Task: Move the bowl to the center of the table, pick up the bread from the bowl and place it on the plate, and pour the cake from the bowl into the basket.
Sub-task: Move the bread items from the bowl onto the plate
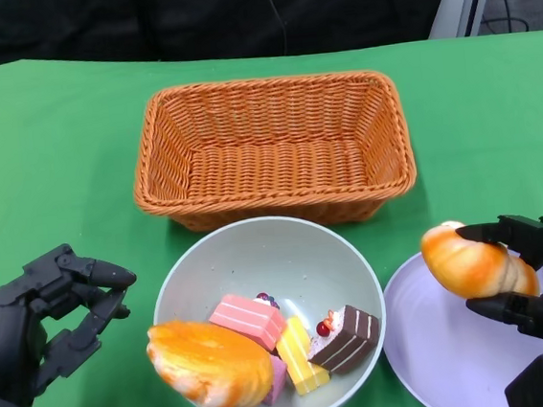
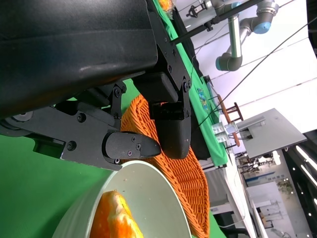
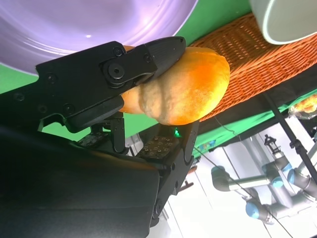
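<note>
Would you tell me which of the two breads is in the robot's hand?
The bread over the plate, held by the right hand; the other bread lies in the bowl.

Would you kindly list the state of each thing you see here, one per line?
Basket: upright, nothing in it.
Bowl: upright, holds one bread and the cake pieces.
Bread in bowl: lies against the near left rim.
Cake pieces: loose in the bowl.
Second bread: held above the plate.
Plate: bare.
Right hand: holds the second bread.
Left hand: shut, beside the bowl.
</note>
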`<state>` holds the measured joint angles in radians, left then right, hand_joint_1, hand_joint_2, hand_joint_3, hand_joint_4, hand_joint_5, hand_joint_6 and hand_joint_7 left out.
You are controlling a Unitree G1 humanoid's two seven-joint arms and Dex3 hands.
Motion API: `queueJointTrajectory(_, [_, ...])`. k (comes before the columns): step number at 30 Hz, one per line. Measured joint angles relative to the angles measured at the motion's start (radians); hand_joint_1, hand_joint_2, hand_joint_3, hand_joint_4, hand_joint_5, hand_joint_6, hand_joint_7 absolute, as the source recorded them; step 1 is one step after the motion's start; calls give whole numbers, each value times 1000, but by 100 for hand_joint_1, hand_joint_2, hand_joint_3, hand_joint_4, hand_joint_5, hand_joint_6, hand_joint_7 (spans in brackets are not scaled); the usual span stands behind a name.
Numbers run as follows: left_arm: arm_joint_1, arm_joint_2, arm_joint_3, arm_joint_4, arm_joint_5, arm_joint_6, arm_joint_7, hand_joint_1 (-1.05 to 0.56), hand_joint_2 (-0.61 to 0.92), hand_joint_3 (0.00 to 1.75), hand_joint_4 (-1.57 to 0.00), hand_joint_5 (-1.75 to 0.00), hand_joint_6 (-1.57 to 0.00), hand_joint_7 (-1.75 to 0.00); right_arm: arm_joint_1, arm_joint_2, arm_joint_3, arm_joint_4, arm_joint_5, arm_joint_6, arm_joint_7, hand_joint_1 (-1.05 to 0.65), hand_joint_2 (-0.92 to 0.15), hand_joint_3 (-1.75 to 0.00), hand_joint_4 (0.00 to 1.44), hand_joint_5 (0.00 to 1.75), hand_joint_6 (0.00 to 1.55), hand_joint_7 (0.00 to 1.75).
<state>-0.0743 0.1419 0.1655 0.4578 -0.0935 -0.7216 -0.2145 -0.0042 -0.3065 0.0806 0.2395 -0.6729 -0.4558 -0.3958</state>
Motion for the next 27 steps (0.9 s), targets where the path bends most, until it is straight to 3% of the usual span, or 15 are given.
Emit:
queueJointTrajectory(11, [0, 0, 0, 3, 0, -5, 0, -14, 92, 30, -73, -134, -82, -95, -85, -13, 83, 227, -80, -53, -173, -12, -90, 0, 78, 144, 93, 63])
queueJointTrajectory(27, [1, -1, -2, -7, -1, -5, 0, -14, 92, 31, -72, -134, -82, -96, -190, -9, 196, 458, -89, -65, -304, -10, -88, 0, 77, 135, 102, 39])
